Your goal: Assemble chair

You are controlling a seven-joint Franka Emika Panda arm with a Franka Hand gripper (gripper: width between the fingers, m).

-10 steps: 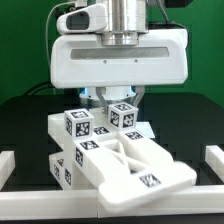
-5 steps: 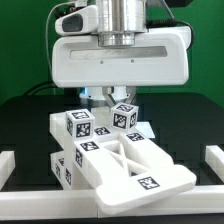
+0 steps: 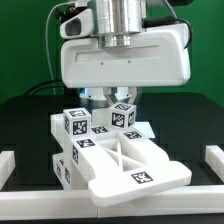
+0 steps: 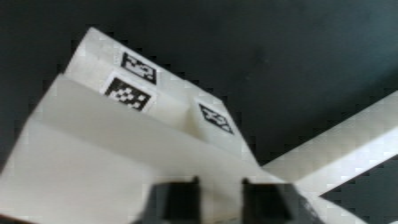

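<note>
Chair (image 3: 115, 160) partly assembled at table centre; arm directly over it.

Seat slab (image 3: 135, 180) and X-braced panel (image 3: 118, 152) look joined, with tagged posts (image 3: 78, 124) standing behind; judged roughly midway, at least one part yet to seat. Gripper (image 4: 217, 196) sits low behind the posts, fingers (image 4: 175, 198) near together over a white part; whether it clamps that part I cannot tell. Border rails (image 3: 212, 160) lie apart at both sides.
</note>
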